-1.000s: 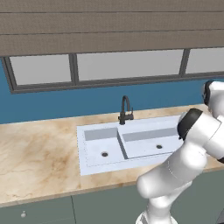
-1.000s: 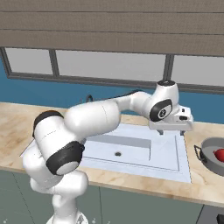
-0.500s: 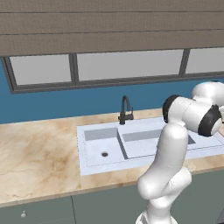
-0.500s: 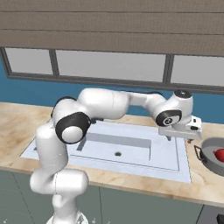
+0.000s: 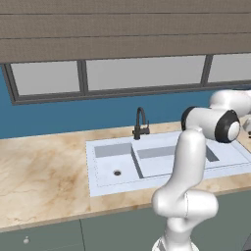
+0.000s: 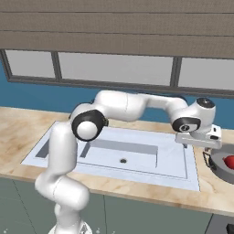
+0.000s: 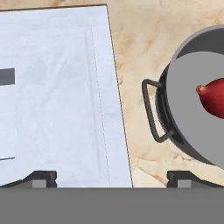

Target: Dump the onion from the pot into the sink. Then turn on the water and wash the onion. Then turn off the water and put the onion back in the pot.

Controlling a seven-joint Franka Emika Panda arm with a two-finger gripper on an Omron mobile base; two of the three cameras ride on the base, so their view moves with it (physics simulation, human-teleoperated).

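Observation:
The grey pot [image 7: 186,116] stands on the marble counter just right of the sink [image 7: 52,100], one loop handle turned toward the basin. Inside the pot lies the red-purple onion [image 7: 213,99], cut off by the frame's right edge. My gripper [image 7: 113,179] is open, its two tips wide apart, hovering over the sink's right rim and the counter strip left of the pot. From the right base view, the gripper [image 6: 197,147] hangs at the sink's [image 6: 137,157] right end, beside the pot [image 6: 218,165] with the onion [image 6: 230,161] in it. No water runs.
A dark gooseneck faucet [image 5: 140,125] stands behind the double-basin sink [image 5: 162,162]. Marble counter [image 5: 44,171] stretches to the left. A blue wall and windows with a blind close off the back. My arm reaches across the right basin.
The arm has swung rightward along the sink, carrying the hand from over the right basin to the sink's right end next to the pot. The gripper stayed open.

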